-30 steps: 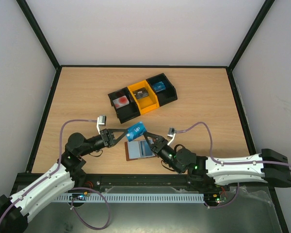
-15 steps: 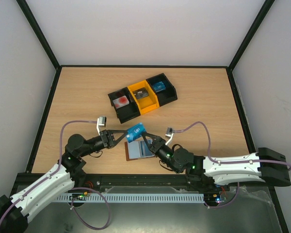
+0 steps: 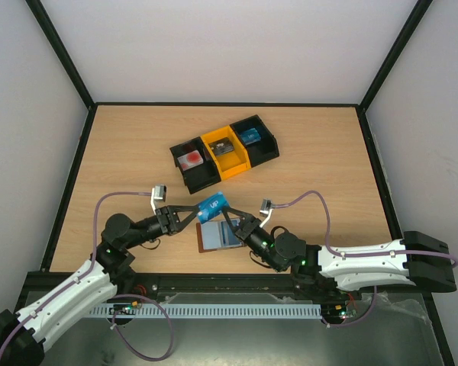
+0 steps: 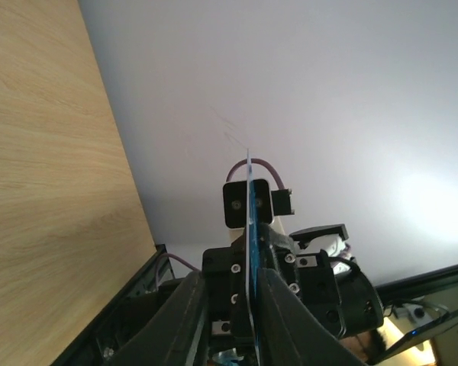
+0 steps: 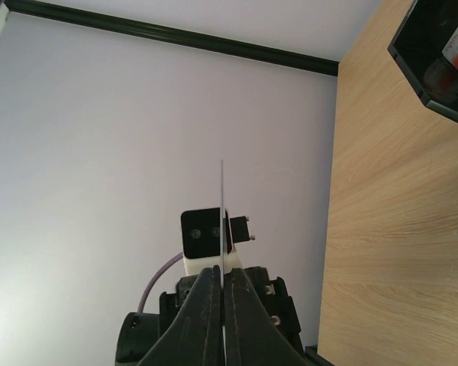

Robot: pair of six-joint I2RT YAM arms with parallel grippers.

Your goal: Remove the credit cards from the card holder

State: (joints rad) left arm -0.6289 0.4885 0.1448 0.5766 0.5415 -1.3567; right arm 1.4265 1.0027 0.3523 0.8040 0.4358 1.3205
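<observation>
Since a second ago the right gripper [image 3: 230, 221] has closed in on the blue credit card [image 3: 214, 207]. The left arm's elbow has drawn back a little toward the near edge, and the card itself has barely shifted.

We see the card held in the air between the two grippers, with the left gripper [image 3: 200, 212] at one end and the right gripper at the other. In the right wrist view the card runs edge-on straight out from between the fingers, which are pressed together on it. In the left wrist view the card also stands edge-on between the fingers, but those jaws are slightly apart, and a gap shows between one finger and the card.

The card holder [image 3: 208, 239] lies spread flat on the table [image 3: 137, 152], just under the card. It is below the right gripper's fingertips and just beyond the left gripper's. We cannot tell whether its pale sleeves hold another card.

The black and orange bins [image 3: 225, 152] sit well beyond both grippers.
</observation>
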